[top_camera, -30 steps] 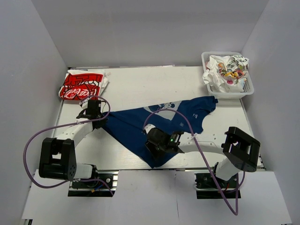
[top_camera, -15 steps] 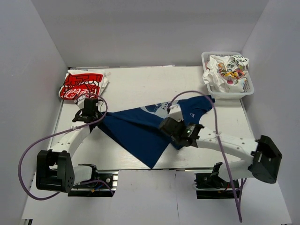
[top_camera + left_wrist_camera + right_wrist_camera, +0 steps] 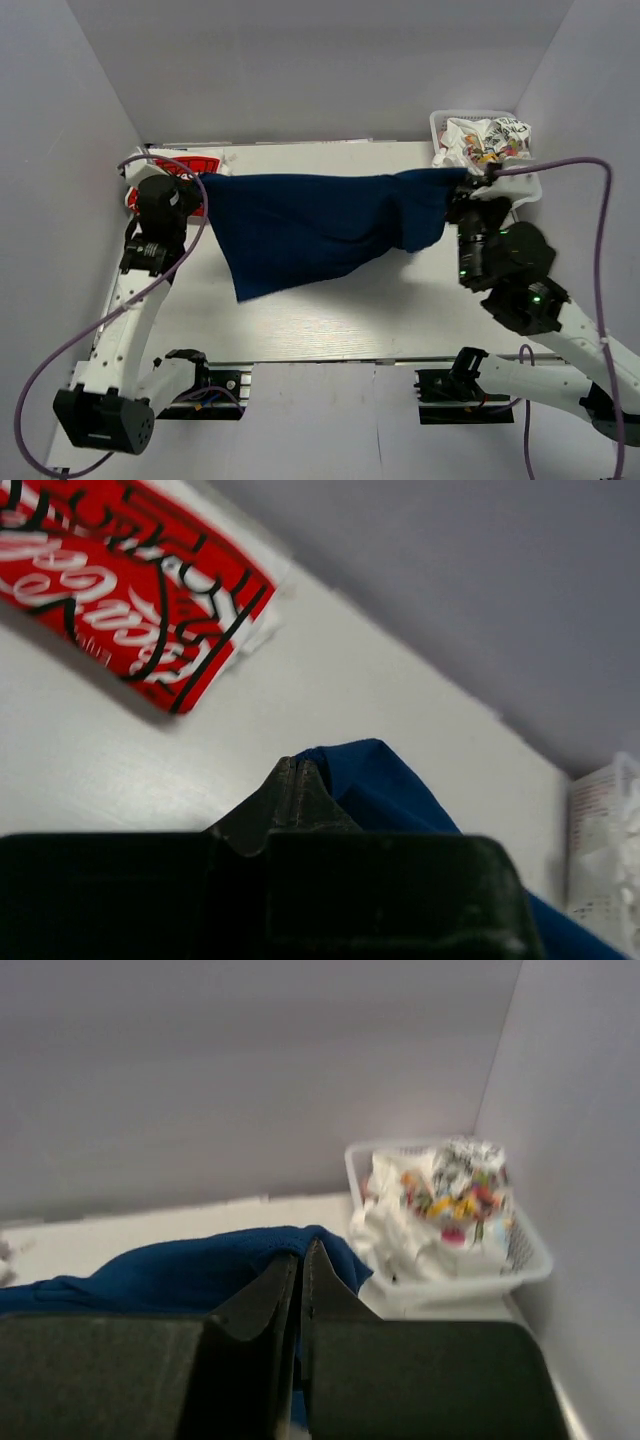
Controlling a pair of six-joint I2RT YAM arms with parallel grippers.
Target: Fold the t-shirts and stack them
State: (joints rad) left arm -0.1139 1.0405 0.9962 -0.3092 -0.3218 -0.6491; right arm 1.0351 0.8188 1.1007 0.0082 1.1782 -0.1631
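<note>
The navy t-shirt hangs over the table, stretched like a banner between the two arms — its lower edge sagging to a point toward the left. The left gripper is pinched tight on one top corner and the right gripper is pressed together on the other. The folded red-and-white t-shirt lies at the far left corner behind the left gripper, and the white t-shirts sit crumpled in the basket at the far right.
</note>
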